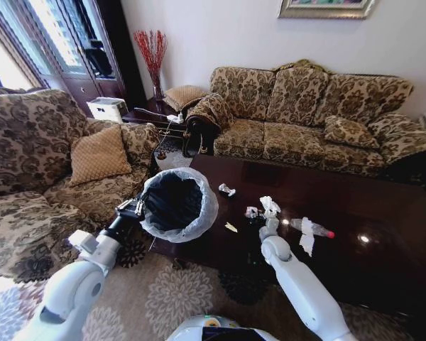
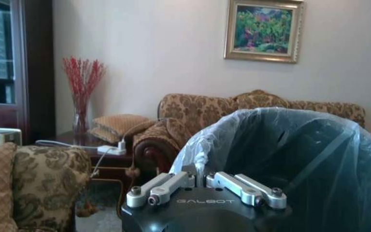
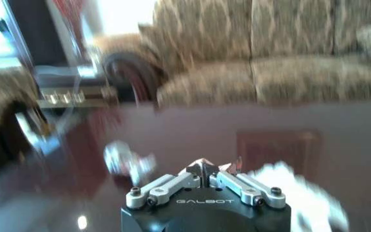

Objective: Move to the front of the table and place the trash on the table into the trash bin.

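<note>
Both arms reach forward. Left claw (image 1: 136,208) pinches the bagged rim of one trash bin (image 1: 199,220), held at the desk's (image 1: 383,249) left corner. Right claw (image 1: 268,222) is closed on a small scrap above the desk. Trash there: three paper wads (image 1: 270,204), two wrappers (image 1: 226,190), one bottle (image 1: 311,227).

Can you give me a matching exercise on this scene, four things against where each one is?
Things:
1. trash bin
2. plastic bottle
3. right gripper
4. wrapper

Places:
A. lying on the table, to the right of the paper wads
B. over the table beside the paper wads
C. held at its rim by the left gripper
D. on the table nearest the bin's far side

Pairs: 1-C, 2-A, 3-B, 4-D
</note>
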You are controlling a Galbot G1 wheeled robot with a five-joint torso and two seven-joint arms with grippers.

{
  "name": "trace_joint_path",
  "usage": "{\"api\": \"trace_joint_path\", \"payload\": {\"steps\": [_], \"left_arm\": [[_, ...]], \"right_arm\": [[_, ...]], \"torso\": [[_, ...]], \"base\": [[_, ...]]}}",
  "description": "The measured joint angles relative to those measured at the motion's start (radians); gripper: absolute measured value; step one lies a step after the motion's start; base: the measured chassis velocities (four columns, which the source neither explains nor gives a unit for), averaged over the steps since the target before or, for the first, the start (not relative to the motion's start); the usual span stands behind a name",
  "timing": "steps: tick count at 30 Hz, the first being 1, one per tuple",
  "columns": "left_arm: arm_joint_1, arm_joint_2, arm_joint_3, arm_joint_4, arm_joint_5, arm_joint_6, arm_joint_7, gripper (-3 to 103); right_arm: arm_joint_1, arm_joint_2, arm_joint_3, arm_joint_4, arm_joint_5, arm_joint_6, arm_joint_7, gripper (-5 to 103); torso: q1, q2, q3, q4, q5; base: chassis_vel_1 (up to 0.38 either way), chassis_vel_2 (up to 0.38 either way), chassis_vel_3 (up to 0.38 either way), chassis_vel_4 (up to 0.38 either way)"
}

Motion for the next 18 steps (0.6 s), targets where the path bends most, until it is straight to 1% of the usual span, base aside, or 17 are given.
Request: {"api": "trace_joint_path", "payload": {"steps": [3, 4, 7, 8, 9, 10, 11, 12, 13, 14, 17, 18], "left_arm": [[-0.01, 0.013, 0.019, 0.0, 0.0, 0.014, -0.004, 3], [-0.01, 0.013, 0.019, 0.0, 0.0, 0.014, -0.004, 3], [-0.026, 0.034, 0.036, -0.005, -0.014, 0.054, -0.019, 3], [-0.026, 0.034, 0.036, -0.005, -0.014, 0.054, -0.019, 3], [-0.031, 0.043, 0.038, -0.005, -0.019, 0.067, -0.015, 3], [-0.04, 0.06, 0.039, -0.005, -0.031, 0.096, 0.005, 3], [-0.04, 0.06, 0.039, -0.005, -0.031, 0.096, 0.005, 3], [-0.045, 0.068, 0.044, -0.004, -0.04, 0.111, 0.012, 3], [-0.056, 0.079, 0.055, 0.005, -0.055, 0.127, 0.013, 3], [-0.056, 0.079, 0.055, 0.005, -0.055, 0.127, 0.013, 3], [-0.074, 0.098, 0.08, 0.017, -0.092, 0.144, -0.013, 3], [-0.074, 0.098, 0.08, 0.017, -0.092, 0.144, -0.013, 3]], "right_arm": [[0.032, -0.043, 0.002, 0.13, 0.046, -0.025, 0.017, 0], [0.032, -0.043, 0.002, 0.13, 0.046, -0.025, 0.017, 0], [0.079, -0.119, 0.004, 0.287, 0.138, -0.059, 0.015, 0], [0.079, -0.119, 0.004, 0.287, 0.138, -0.059, 0.015, 0], [0.094, -0.143, 0.006, 0.323, 0.167, -0.064, 0.003, 0], [0.121, -0.172, 0.016, 0.373, 0.22, -0.073, -0.036, 0], [0.121, -0.172, 0.016, 0.373, 0.22, -0.073, -0.036, 0], [0.14, -0.184, 0.021, 0.402, 0.254, -0.078, -0.067, 0], [0.173, -0.198, 0.015, 0.438, 0.307, -0.089, -0.092, 0], [0.173, -0.198, 0.015, 0.438, 0.307, -0.089, -0.092, 0], [0.276, -0.23, -0.058, 0.513, 0.449, -0.093, -0.118, 0], [0.276, -0.23, -0.058, 0.513, 0.449, -0.093, -0.118, 0]], "torso": [[0.0, 0.0, 0.0, 0.0001, 0.0], [0.0, 0.0, 0.0, 0.0001, 0.0], [0.0, 0.0, 0.0, 0.0001, -0.0003], [0.0, 0.0, 0.0, 0.0001, -0.0003], [0.0, 0.0, 0.0, 0.0001, -0.0002], [0.0, 0.0, 0.0, 0.0, -0.0001], [0.0, 0.0, 0.0, 0.0, -0.0001], [0.0, 0.0, 0.0, 0.0, 0.0001], [0.0, 0.0, 0.0, -0.0001, 0.0], [0.0, 0.0, 0.0, -0.0001, 0.0], [0.0, 0.0, 0.0, -0.0001, -0.0003], [0.0, 0.0, 0.0, -0.0001, -0.0003]], "base": [[0.0, 0.0, 0.0, 0.0], [0.0, 0.0, 0.0, 0.0], [0.0, 0.0, 0.0, 0.0], [0.0, 0.0, 0.0, 0.0], [0.0, 0.0, 0.0, 0.0], [0.0, 0.0, 0.0, 0.0], [0.0, 0.0, 0.0, 0.0], [0.0, 0.0, 0.0, 0.0], [0.0, 0.0, 0.0, 0.0], [0.0, 0.0, 0.0, 0.0], [0.0, 0.0, 0.0, 0.0], [0.0, 0.0, 0.0, 0.0]]}}
